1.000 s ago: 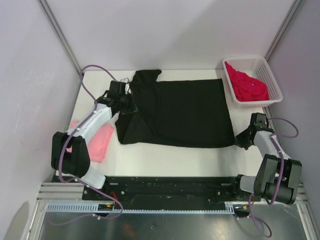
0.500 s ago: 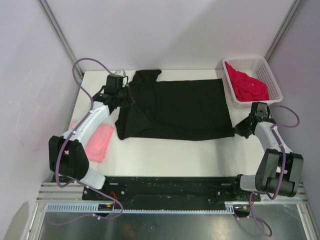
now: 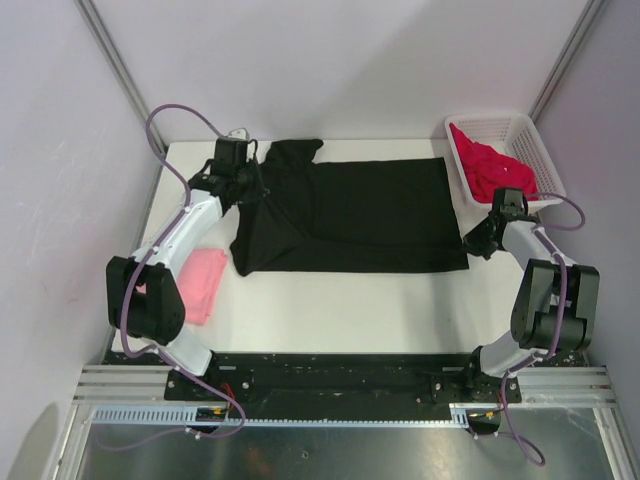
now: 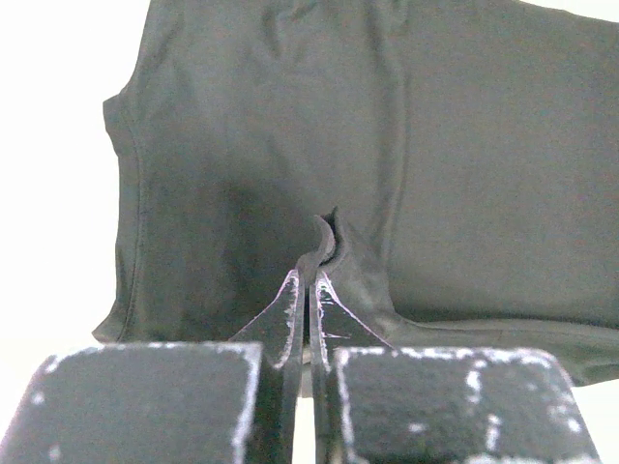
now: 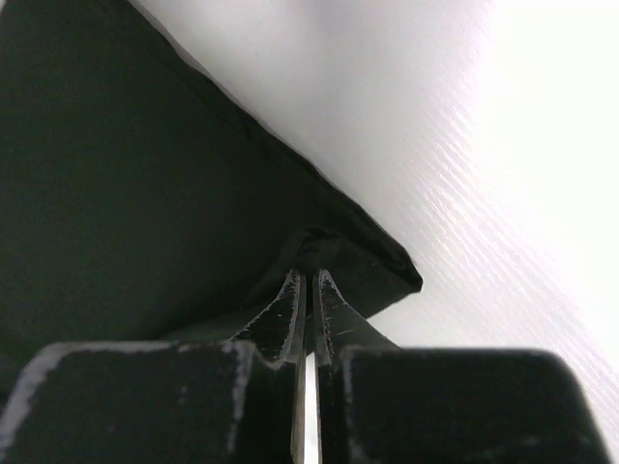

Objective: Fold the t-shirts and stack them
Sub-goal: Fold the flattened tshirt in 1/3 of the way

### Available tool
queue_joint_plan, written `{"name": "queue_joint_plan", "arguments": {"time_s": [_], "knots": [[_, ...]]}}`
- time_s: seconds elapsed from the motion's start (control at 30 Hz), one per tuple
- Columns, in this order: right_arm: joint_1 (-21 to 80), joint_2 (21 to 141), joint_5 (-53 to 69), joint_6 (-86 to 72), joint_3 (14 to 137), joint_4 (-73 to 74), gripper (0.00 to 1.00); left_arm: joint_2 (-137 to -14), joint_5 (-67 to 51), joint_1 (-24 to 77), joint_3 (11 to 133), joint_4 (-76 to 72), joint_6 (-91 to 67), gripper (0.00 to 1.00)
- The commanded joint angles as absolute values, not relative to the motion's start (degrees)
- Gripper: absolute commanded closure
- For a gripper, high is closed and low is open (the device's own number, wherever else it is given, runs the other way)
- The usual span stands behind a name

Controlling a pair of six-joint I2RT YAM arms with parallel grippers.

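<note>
Black tee (image 3: 350,215), soft flattened rectangle

I can read no writing, label, brand, number or sign in any of my views. The black t-shirt (image 3: 350,215) turns only plain dark cloth toward my cameras, and the white basket (image 3: 532,145) just right of it bears no mark that I can make out.
</note>
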State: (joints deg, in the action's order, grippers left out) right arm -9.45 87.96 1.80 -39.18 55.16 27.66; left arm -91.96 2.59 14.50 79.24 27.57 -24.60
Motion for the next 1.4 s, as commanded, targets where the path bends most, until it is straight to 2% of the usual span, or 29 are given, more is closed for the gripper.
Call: {"name": "queue_joint_plan", "arguments": {"time_s": [0.0,1.37], "knots": [[-9.3,90.6,0.0,-38.2,58.8,24.7,1.00,-92.6,4.2,14.0,82.4,26.9,-24.7,1.00],[-6.4,97.8,-4.7,-38.4,65.4,21.8,1.00,-93.9,4.5,10.9,81.7,27.2,-24.5,1.00]]}}
